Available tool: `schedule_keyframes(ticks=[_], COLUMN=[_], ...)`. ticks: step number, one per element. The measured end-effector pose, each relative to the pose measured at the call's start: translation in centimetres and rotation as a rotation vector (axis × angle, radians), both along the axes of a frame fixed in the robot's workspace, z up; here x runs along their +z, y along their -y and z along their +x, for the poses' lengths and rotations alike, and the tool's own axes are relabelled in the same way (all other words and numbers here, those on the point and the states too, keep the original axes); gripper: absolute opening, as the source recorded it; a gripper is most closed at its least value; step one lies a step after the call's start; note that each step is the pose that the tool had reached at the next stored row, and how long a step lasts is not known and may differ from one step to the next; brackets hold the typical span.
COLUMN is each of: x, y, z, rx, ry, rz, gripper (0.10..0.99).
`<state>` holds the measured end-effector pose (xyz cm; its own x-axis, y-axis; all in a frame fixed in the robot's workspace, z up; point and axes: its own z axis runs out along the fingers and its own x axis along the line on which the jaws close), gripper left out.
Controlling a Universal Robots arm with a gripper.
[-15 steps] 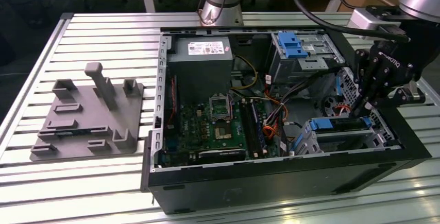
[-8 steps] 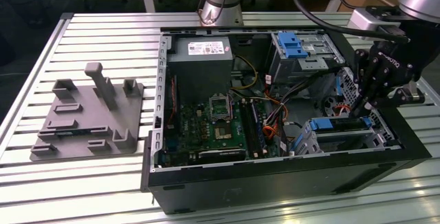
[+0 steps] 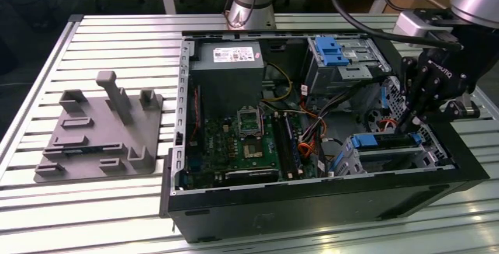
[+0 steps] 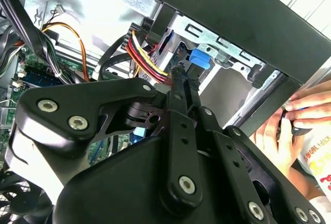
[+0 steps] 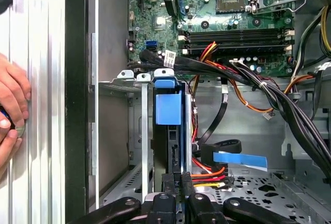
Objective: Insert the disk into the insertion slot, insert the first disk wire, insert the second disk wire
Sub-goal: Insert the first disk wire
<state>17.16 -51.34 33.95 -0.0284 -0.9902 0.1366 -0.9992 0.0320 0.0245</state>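
Note:
The disk (image 3: 382, 141), dark in a blue carrier, sits in the insertion slot (image 3: 394, 159) at the case's near corner on the exterior view's right. In the first wrist view the disk (image 5: 168, 107) stands edge-on between the slot's metal walls (image 5: 138, 131). My gripper (image 3: 405, 129) reaches down into the case at the disk's end. In both wrist views its fingers (image 5: 176, 185) are pressed together on the plug of a red, yellow and orange disk wire (image 5: 207, 178), right at the disk's rear edge. The same wire bundle (image 4: 147, 53) runs to my gripper (image 4: 182, 74) beside the blue carrier tab (image 4: 200, 58).
A flat blue cable (image 5: 240, 159) lies loose on the perforated floor beside the slot. Black cable bundles (image 5: 269, 92) cross above it. A person's hands (image 4: 300, 125) rest outside the case wall. A taller grey cage with a blue latch (image 3: 335, 55) and a grey fixture (image 3: 101, 131) stand farther off.

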Motion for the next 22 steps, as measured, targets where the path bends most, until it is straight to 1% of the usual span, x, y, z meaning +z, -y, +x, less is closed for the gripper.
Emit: schedule_keyframes(ticks=[22], x=[-0.54], y=[0.01], z=[0.00], rx=[0.000], ry=[0.0000], rz=[0.000], gripper=[0.165])
